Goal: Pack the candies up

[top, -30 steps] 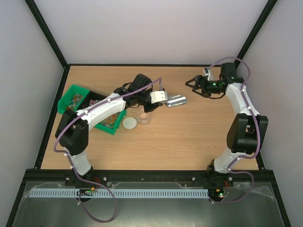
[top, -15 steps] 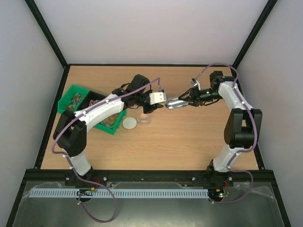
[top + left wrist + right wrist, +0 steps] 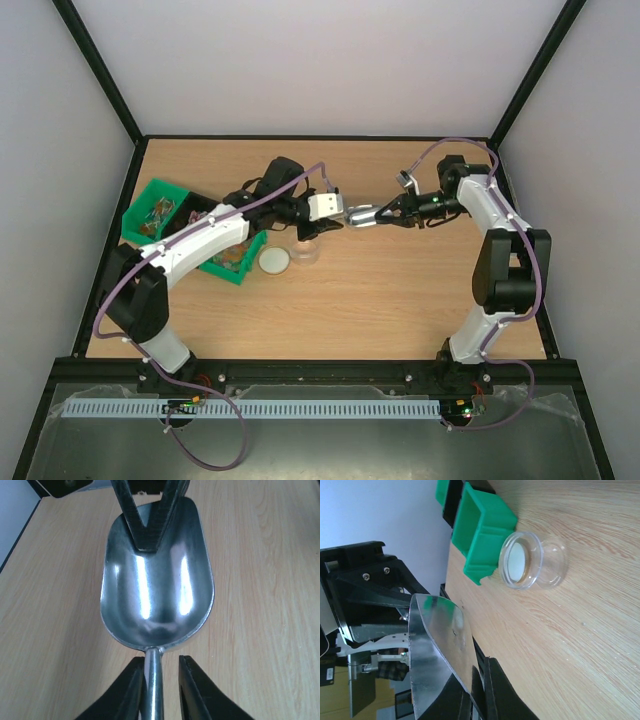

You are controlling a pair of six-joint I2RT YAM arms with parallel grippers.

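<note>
Right fingers (image 3: pixel 384 215) have come across and now pinch the front rim of the empty scoop (image 3: pixel 362 214). Left fingers (image 3: pixel 161 665) straddle its handle with a gap on one side; can't tell if gripping. Likely a handover. Candies (image 3: pixel 158 212) are in the bin (image 3: pixel 137 222), well to the left of the left fingers.

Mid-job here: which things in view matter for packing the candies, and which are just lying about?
Job: candies, green bins, scoop, jar, lid.
Lying about: white ribbed strip at the near edge.
</note>
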